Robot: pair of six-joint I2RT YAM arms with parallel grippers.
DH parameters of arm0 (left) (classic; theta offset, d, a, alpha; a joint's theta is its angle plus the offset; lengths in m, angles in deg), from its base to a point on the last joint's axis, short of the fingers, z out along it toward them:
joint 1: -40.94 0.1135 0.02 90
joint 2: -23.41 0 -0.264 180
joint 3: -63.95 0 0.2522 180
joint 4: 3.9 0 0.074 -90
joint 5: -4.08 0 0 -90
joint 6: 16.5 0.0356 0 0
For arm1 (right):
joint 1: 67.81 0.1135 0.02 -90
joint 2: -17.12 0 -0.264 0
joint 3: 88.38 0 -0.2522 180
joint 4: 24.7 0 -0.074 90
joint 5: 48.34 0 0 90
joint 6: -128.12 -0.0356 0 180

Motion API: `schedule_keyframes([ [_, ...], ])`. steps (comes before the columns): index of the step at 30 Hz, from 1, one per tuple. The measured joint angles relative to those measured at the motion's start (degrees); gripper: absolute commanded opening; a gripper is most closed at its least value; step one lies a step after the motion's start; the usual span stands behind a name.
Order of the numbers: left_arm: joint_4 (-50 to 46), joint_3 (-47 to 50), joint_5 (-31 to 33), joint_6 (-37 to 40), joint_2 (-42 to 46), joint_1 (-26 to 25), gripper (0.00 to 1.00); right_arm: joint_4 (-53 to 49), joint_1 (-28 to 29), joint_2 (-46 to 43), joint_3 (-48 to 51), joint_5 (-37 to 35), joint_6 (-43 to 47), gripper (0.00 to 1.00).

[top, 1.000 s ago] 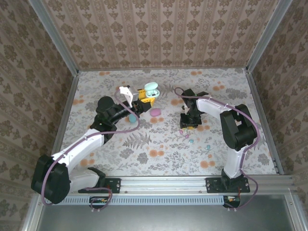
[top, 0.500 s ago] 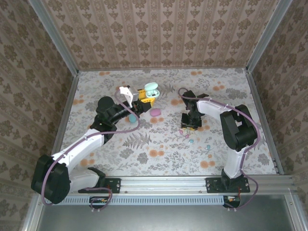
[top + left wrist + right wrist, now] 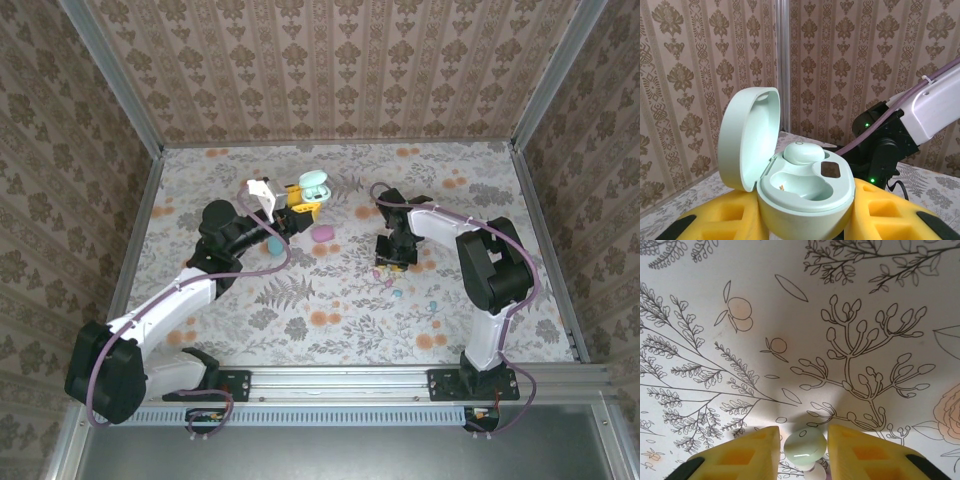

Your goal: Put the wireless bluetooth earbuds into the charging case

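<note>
Surface: floral-print tablecloth [image 3: 330, 300], damask wallpaper behind.
Right gripper [image 3: 804, 437]: jaws part open around the small glossy mint plastic earbud [image 3: 805, 450], not yet gripping it.
Left gripper [image 3: 303, 200]: jaws clamped on the open mint egg-shaped charging case [image 3: 805, 200].
Handling: likely light, hard, slippery; grip across its round middle.

Open mint case [image 3: 805, 206] seats one earbud [image 3: 802, 152]; another mint earbud [image 3: 805, 446] lies apart.

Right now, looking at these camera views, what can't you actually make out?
- Right wrist view: mint earbud sits between fingers of the right tool; bottom edge cuts it off, contact unclear.
- Left wrist view: charging case underside hidden behind the left tool.
- Top view: loose earbuds too small to count.
</note>
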Motion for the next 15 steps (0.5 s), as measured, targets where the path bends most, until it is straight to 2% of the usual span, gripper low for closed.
schedule_keyframes([
  [7,-0.02,0.02,0.00,0.00,0.00,0.09,0.31,-0.02,0.26,-0.42,0.07,-2.16,-1.11,0.41],
  [15,0.04,0.22,-0.04,0.00,0.00,1.14,0.30,0.28,0.96,-1.70,1.70,-2.36,-3.65,0.38],
])
